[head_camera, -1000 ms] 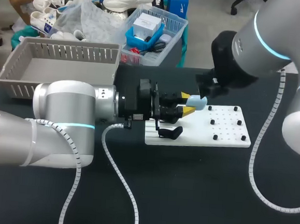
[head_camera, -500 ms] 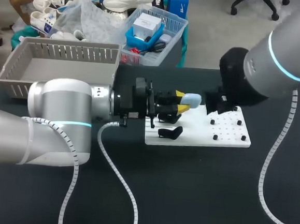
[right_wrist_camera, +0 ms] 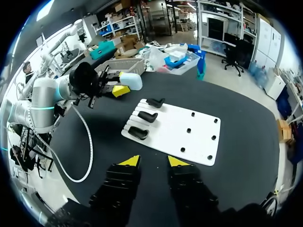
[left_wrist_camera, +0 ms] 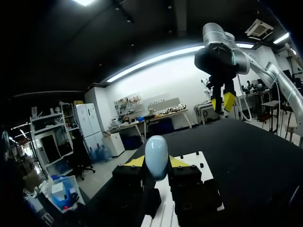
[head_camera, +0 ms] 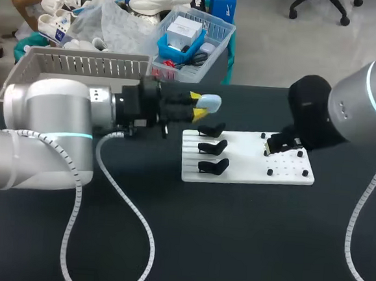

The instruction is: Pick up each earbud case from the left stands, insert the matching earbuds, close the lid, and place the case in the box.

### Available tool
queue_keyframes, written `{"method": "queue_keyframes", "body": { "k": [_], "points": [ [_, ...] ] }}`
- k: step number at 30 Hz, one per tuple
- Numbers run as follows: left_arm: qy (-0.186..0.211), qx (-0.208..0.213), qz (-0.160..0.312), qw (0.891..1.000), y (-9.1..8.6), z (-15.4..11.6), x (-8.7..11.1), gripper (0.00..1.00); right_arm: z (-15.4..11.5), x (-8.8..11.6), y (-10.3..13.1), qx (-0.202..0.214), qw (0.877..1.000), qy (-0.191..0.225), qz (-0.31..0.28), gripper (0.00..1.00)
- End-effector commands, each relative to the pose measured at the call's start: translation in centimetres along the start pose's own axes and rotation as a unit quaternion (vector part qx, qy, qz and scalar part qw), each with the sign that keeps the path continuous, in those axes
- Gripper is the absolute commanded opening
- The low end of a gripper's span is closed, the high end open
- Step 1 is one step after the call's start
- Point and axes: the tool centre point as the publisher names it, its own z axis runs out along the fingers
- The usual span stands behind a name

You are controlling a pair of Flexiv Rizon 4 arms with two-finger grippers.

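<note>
Head view: left jaws, grasping the earbud case (head_camera: 209,103), swung off the stands (head_camera: 212,147) toward the basket (head_camera: 83,64) — placing comes next; right jaws part shut, empty.

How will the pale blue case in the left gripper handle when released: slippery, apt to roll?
Likely slippery: the case looks smooth and glossy in the left gripper. Its rounded, egg-like shape would probably rock or roll on landing. It seems rigid: no visible squashing.

The pale-blue earbud case (head_camera: 210,103), lid closed, is clamped in the jaws of the left gripper (head_camera: 197,105) above the counter (head_camera: 232,235). It hangs between the grey box (head_camera: 77,63), far left, and 3 empty black stands (head_camera: 212,146).
</note>
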Motion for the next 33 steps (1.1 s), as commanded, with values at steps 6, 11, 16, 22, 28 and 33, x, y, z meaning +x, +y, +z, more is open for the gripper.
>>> {"method": "queue_keyframes", "body": {
  "k": [6,11,16,22,28,33],
  "points": [
    [-0.019,-0.040,-0.005,0.999,3.2,-3.2,1.0,0.00,0.7,0.0,0.2,0.001,0.999,-0.046,0.011,0.31],
    [-0.005,-0.069,-0.008,0.998,4.9,-5.5,2.0,0.00,0.6,0.4,-0.2,0.008,0.999,-0.041,0.012,0.31],
    [0.012,-0.095,-0.006,0.995,6.1,-7.3,2.1,0.00,0.5,1.3,-1.0,0.005,0.999,-0.046,0.018,0.32],
    [0.020,-0.119,-0.007,0.993,7.1,-8.6,2.3,0.00,0.8,1.7,-1.7,0.002,0.999,-0.047,0.026,0.31],
    [0.027,-0.154,-0.024,0.987,7.4,-10.2,3.4,0.00,1.0,1.3,-2.1,0.001,0.999,-0.042,0.023,0.31],
    [0.028,-0.197,-0.032,0.980,7.5,-11.8,4.2,0.00,1.1,0.9,-2.3,0.000,0.999,-0.039,0.025,0.30]
  ]
}}
